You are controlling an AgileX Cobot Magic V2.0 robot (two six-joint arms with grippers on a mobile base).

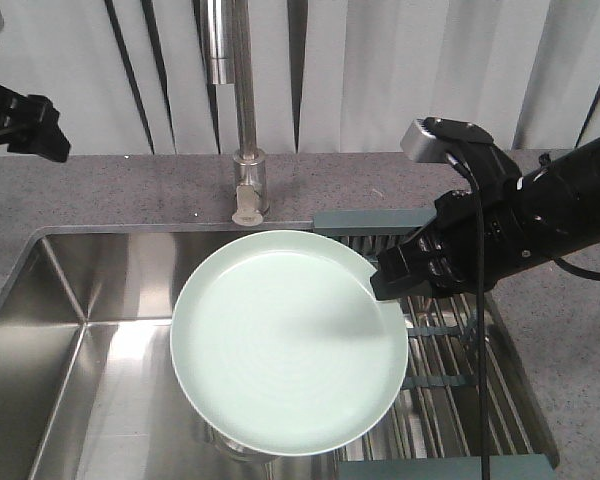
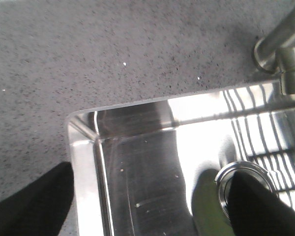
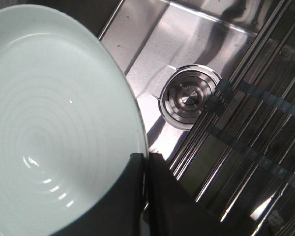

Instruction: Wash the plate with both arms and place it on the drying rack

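The pale mint-green plate (image 1: 280, 345) hangs tilted over the steel sink, its face turned up. My right gripper (image 1: 385, 280) is shut on the plate's right rim, with the black right arm (image 1: 550, 210) reaching in from the right. In the right wrist view the two fingers (image 3: 137, 191) pinch the plate (image 3: 54, 123) at its edge. The left arm (image 1: 25, 125) is far off at the upper left, above the counter. My left gripper (image 2: 147, 211) is open, its black fingertips (image 2: 29, 206) wide apart over the sink's back-left corner, holding nothing. The drying rack (image 1: 450, 390) lies across the sink's right end, below the right gripper.
A tall steel faucet (image 1: 242, 100) stands behind the sink (image 1: 70, 340), just beyond the plate's far rim. The round steel drain (image 3: 187, 96) sits in the sink floor beside the rack bars (image 3: 255, 123). Speckled grey counter (image 1: 130, 190) surrounds the sink.
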